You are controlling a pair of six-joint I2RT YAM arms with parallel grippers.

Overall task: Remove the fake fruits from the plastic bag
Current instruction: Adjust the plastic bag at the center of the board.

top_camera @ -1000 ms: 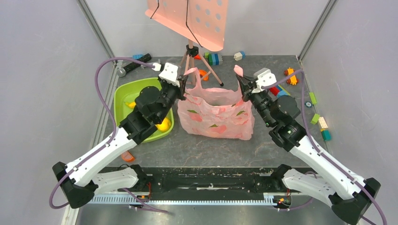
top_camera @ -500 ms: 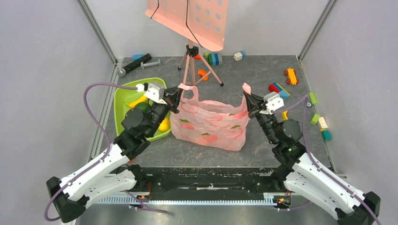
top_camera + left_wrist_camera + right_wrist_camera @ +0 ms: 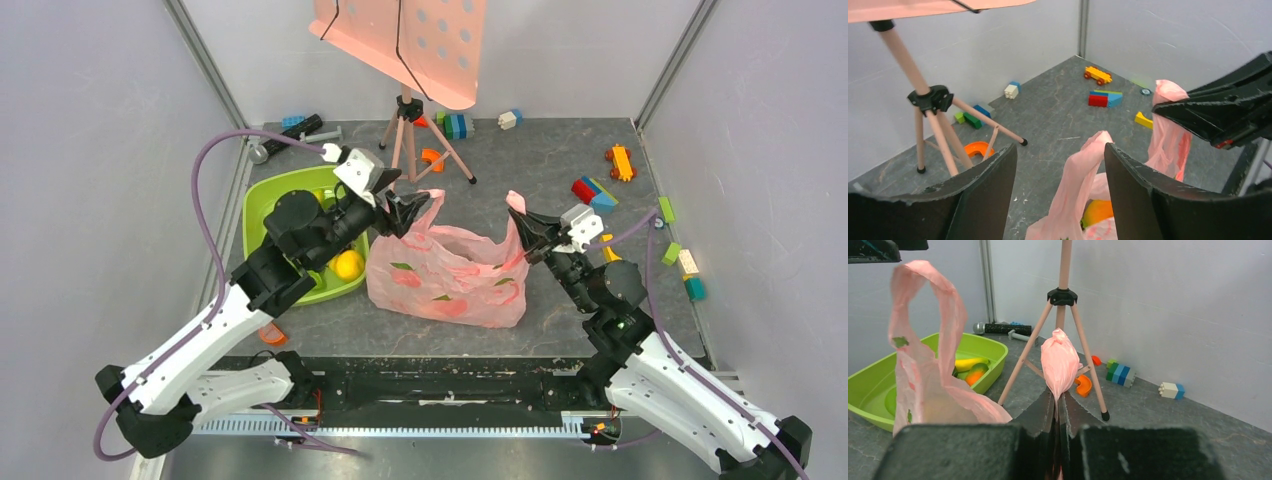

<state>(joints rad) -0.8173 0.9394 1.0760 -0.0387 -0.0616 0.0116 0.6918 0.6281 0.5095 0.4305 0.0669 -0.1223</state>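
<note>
A shallow lime-green tray of smooth moulded plastic with rounded corners sits at the left of the dark, mottled grey bench, close to the left wall. It holds a round yellow fruit, and the right wrist view shows a banana lying in it too.

Just right of the tray, the left pincer hangs with its black fingers spread wide. The bag's left handle loop rises between them, and nothing is clamped.

The plastic bag sits on the bench mid-way between the two arms, touching or almost touching the tray's right rim. It is thin, crinkled, translucent pink film with small red-and-green prints, and its mouth gapes upward. An orange-yellow fruit shows inside it.

Behind the bag stands a pale pink tripod carrying a rigid pink perforated panel. Its splayed feet come near the bag's far edge.

The right pincer is pressed closed on the bag's right handle, whose bunched top pokes above the fingertips.

Further right lie hard, square-edged toy blocks, among them a red-and-blue block, and an orange toy car. More blocks line the right wall. Bare bench runs behind the bag's right half and in a strip along its front.
</note>
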